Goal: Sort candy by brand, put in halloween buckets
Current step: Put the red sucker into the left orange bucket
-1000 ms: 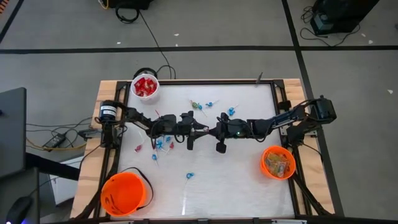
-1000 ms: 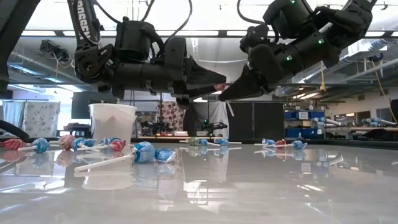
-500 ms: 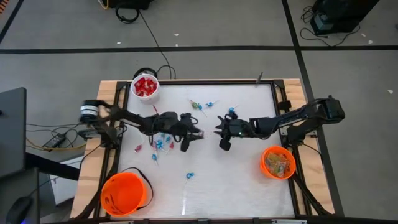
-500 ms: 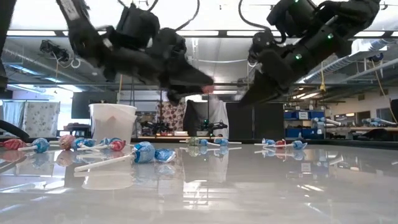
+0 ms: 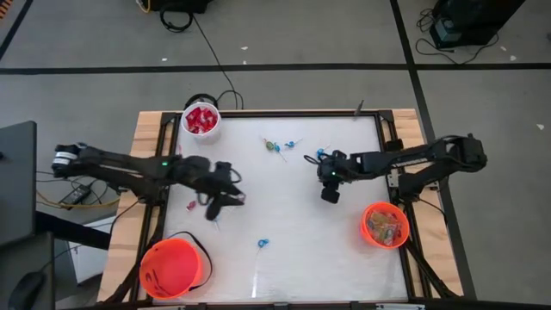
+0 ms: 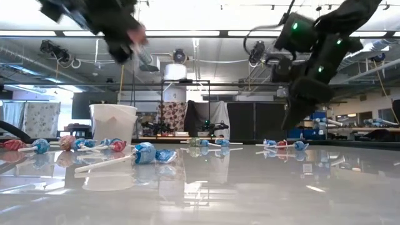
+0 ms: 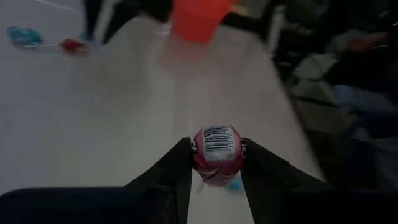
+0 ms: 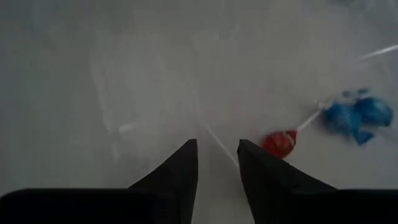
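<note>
My left gripper (image 7: pixel 214 163) is over the table's left part (image 5: pixel 231 196), raised well above it, and is shut on a pink-wrapped lollipop (image 7: pixel 215 151). My right gripper (image 8: pixel 217 158) hangs open right of the table's middle (image 5: pixel 325 176), tipped down, nothing between its fingers. A red lollipop (image 8: pixel 280 142) and a blue one (image 8: pixel 359 118) lie on the table just beyond it. More lollipops lie scattered about (image 5: pixel 275 146) (image 5: pixel 263 244). The buckets: an orange one near left (image 5: pixel 172 267), an orange one with candy at right (image 5: pixel 385 224), and a white cup of red packets far left (image 5: pixel 201 119). My left gripper pinches the lollipop's round wrapped head (image 7: pixel 215 142) between its two fingertips, the barcode side facing the camera. The lollipop is lifted clear of the table, and a bit of its stick (image 7: pixel 201 186) shows below the head between the fingers.
Lollipops lie in a cluster by the table's left side (image 5: pixel 215 215) (image 6: pixel 145 153). The table has a raised black frame (image 5: pixel 138 172). Bare white table top lies between the two orange buckets (image 5: pixel 293 258).
The two grippers met at the table's middle and have parted. My left gripper has swung toward the left edge and risen, carrying the pink lollipop. My right gripper has opened, drawn back toward the right edge and tipped further down.
</note>
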